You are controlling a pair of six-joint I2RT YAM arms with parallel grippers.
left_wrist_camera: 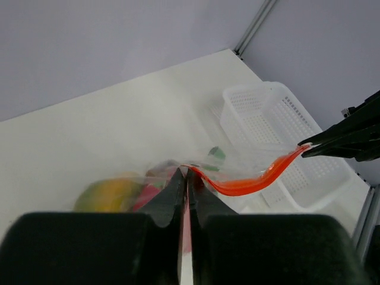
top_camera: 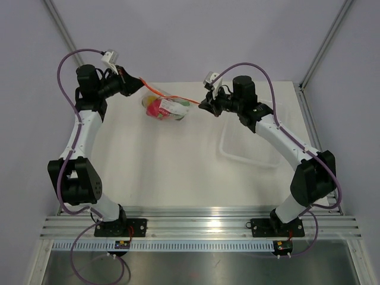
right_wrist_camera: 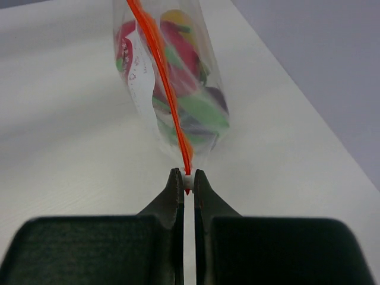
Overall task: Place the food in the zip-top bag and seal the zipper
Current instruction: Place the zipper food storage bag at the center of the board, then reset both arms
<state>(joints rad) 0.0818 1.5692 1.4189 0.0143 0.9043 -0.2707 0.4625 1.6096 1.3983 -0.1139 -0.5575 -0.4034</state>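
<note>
The clear zip-top bag point(top_camera: 167, 108) hangs above the table between my two grippers, with the toy fruits point(top_camera: 158, 110) inside it. The orange-red zipper point(top_camera: 178, 98) runs along its top edge. My left gripper point(top_camera: 138, 82) is shut on the left end of the zipper point(left_wrist_camera: 237, 185). My right gripper point(top_camera: 202, 105) is shut on the white slider point(right_wrist_camera: 187, 179) at the right end of the zipper point(right_wrist_camera: 160, 65). The fruits show red, yellow and green through the plastic in the right wrist view point(right_wrist_camera: 178, 71), and a yellow-orange one point(left_wrist_camera: 110, 195) shows in the left wrist view.
A rigid clear perforated tray point(top_camera: 252, 142) stands on the table at the right, under my right arm; it also shows in the left wrist view point(left_wrist_camera: 279, 133). Metal frame posts rise at the back corners.
</note>
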